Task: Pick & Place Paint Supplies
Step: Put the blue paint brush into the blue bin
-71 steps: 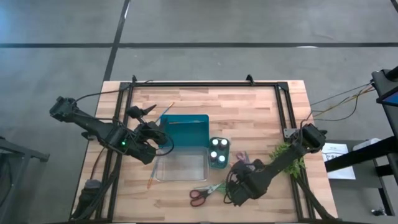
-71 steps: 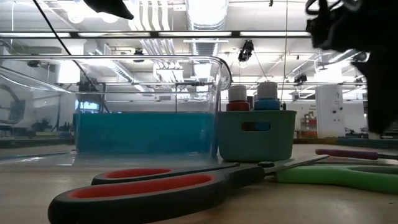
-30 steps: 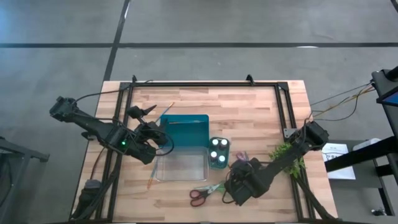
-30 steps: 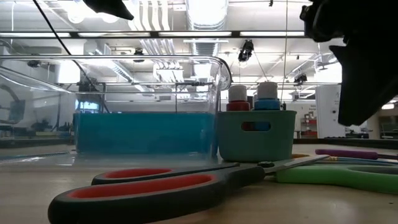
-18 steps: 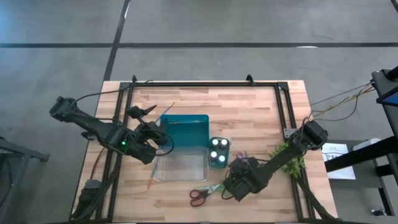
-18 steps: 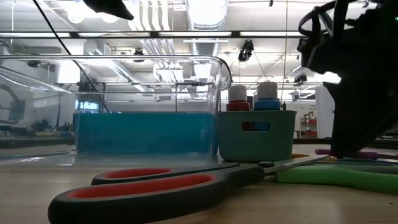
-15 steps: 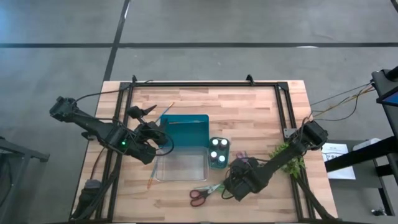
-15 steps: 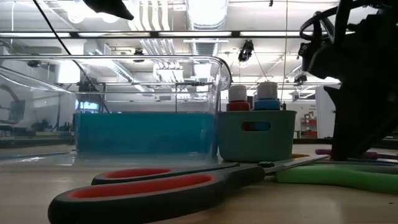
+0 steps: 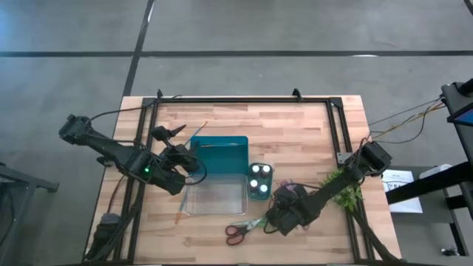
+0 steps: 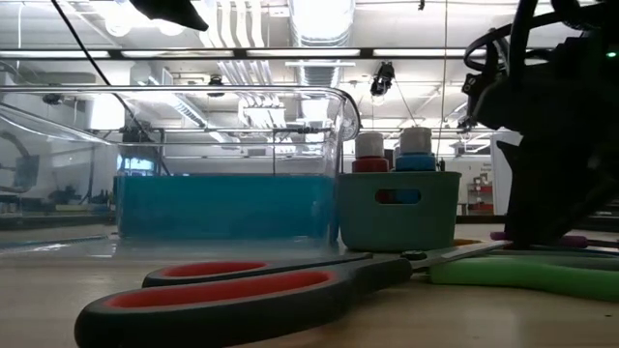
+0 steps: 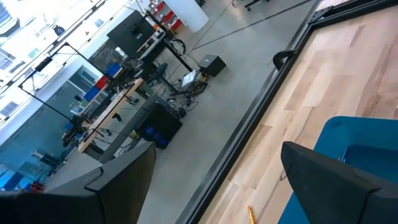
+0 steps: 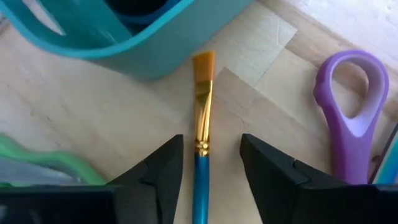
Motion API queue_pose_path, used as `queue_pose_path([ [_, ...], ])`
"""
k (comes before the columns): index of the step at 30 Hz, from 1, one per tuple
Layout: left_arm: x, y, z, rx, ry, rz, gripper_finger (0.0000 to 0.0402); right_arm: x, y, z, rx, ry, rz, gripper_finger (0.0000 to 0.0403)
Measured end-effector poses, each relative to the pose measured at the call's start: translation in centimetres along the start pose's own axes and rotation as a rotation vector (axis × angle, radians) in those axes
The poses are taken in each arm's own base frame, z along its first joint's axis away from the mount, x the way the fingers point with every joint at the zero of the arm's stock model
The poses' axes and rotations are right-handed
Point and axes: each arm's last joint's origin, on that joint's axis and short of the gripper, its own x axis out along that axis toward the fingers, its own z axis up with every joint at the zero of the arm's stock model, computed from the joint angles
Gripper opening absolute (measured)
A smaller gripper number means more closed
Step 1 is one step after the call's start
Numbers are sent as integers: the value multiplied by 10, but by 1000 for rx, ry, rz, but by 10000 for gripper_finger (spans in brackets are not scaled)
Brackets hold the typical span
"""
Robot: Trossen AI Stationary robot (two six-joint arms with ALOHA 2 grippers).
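A blue-handled brush (image 12: pixel 200 149) with orange bristles is seen lying flat on the table (image 9: pixel 310 133), straddled by the right gripper (image 12: pixel 208 163) — fingers parted, not touching it. The small teal cup (image 12: pixel 140 34) lies at its 12 o'clock, the purple scissors (image 12: pixel 348 109) at 3 o'clock. The left gripper (image 11: pixel 217 180) is held wide open, empty — above the teal bin (image 9: pixel 218 157).

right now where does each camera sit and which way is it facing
High view: above the table, looking straight down; both arms show, the right gripper low by the small teal cup.
Low view: at tabletop height, looking level across; red-handled scissors in front, right arm dark on the picture's right.
Left wrist view: on the left arm, looking past the open left gripper at the table edge and room.
Right wrist view: on the right arm, looking down; jaws straddle a blue brush.
Shared: purple scissors and the cup show in low and right wrist views.
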Motion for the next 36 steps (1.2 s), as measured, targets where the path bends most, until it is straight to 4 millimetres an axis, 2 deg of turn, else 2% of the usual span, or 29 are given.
queue_pose_path([
  [9, 0, 0, 0, 0, 1, -3, 353, 5, -3, -2, -23, 2, 8, 25],
  [13, 0, 0, 0, 0, 4, -10, 353, -2, -1, -8, -44, 0, 9, 16],
  [19, 0, 0, 0, 0, 4, -10, 353, -24, 3, -11, -92, 19, -49, 10],
  [27, 0, 0, 0, -1, 3, -10, 353, -50, 14, -1, -106, -43, -45, 4],
  [36, 0, 0, 0, 0, 4, -11, 353, -80, 14, 11, -118, -62, -71, 5],
])
